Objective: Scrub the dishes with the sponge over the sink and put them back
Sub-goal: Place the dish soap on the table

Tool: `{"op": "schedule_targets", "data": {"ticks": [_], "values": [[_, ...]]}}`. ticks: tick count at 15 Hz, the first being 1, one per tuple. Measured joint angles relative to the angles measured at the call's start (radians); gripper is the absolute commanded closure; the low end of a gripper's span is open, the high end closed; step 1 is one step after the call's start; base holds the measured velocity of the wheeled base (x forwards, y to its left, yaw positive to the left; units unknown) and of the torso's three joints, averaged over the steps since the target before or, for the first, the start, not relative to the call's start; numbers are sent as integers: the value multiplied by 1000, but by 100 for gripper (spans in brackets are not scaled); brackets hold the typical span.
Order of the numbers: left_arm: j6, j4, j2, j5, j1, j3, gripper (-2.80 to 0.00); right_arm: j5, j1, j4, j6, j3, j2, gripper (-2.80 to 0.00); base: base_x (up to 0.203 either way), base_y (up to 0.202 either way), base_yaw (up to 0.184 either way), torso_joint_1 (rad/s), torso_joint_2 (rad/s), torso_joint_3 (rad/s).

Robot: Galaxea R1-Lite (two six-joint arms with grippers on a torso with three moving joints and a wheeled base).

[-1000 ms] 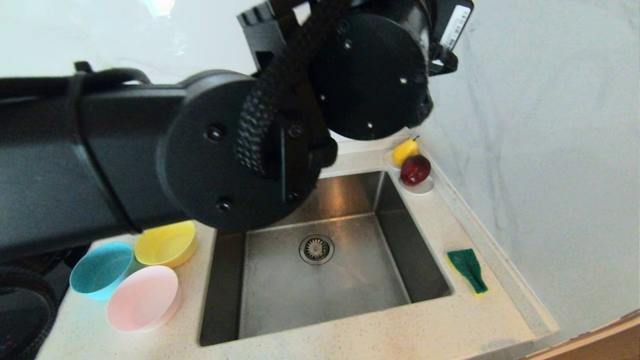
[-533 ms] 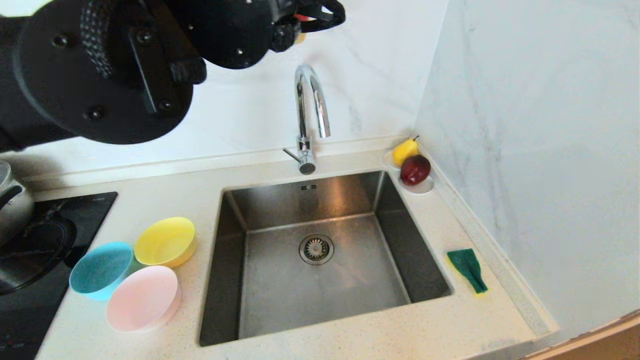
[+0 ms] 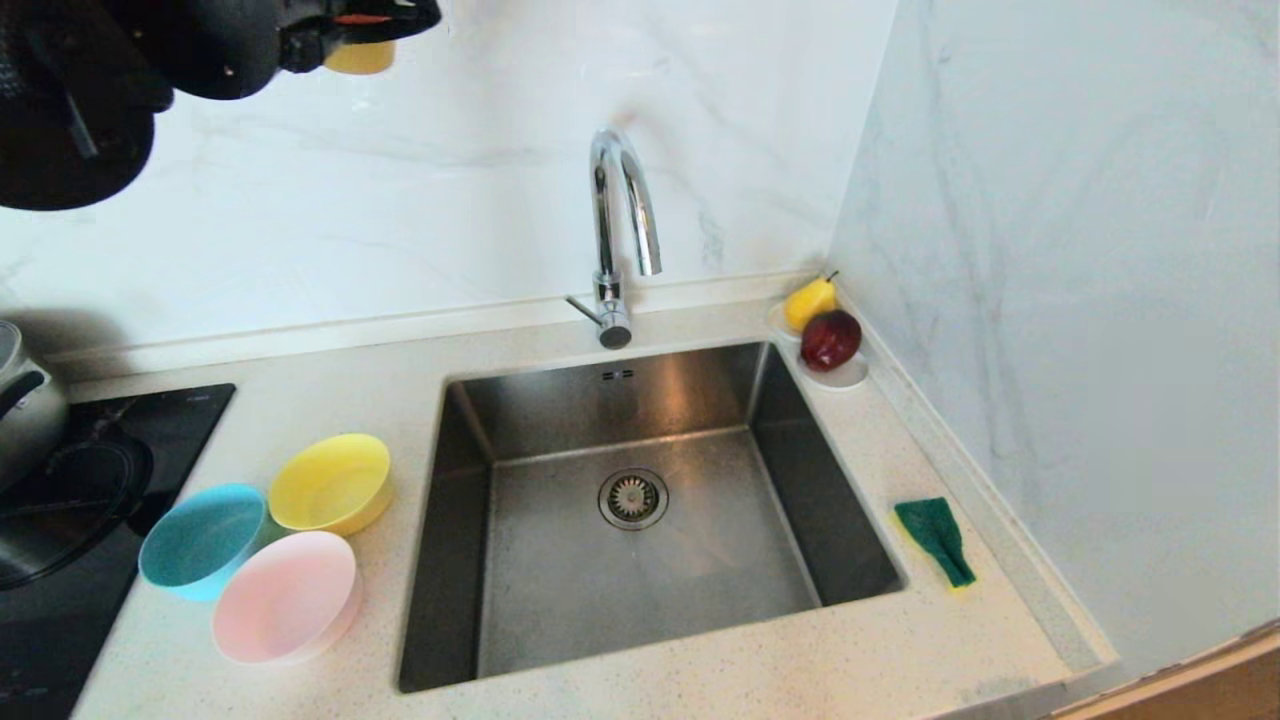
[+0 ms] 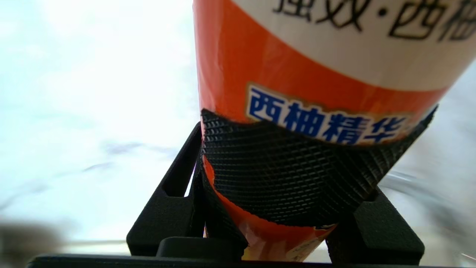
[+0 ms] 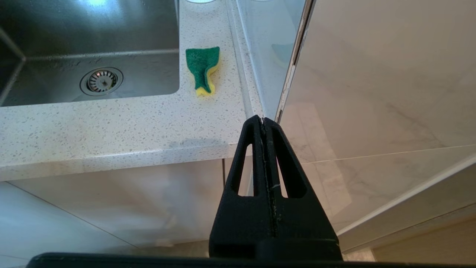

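**Bottle in my left grip, sponge flat by the sink**

My left gripper (image 4: 297, 175) is clamped around an orange-labelled bottle (image 4: 316, 56), high at the head view's top left corner; most of the bottle is cut off.

The sponge (image 3: 935, 540) lies green face up on the counter (image 3: 700, 670) right of the sink (image 3: 640, 560), long axis running front to back along the sink's edge.

My right gripper (image 5: 264, 123) hangs below the counter edge, fingers pressed together.

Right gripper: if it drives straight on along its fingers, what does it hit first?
Probably the speckled white countertop's front edge. The right gripper, shut, sits below and in front of it, tips aimed near the corner where the counter meets the glossy marble-look side panel. Depth unclear; could be the panel.
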Motion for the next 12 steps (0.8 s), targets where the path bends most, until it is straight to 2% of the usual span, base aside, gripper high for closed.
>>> {"op": "schedule_targets", "data": {"ticks": [3, 9, 12], "values": [[-102, 6, -28, -5, 155, 34, 0, 0, 0, 0, 0, 0, 0, 0, 0, 0, 0, 0, 0, 0], [-320, 13, -71, -7, 400, 158, 0, 0, 0, 0, 0, 0, 0, 0, 0, 0, 0, 0, 0, 0], [-422, 47, -85, -70, 517, 249, 0, -1, 0, 0, 0, 0, 0, 0, 0, 0, 0, 0, 0, 0]]}}
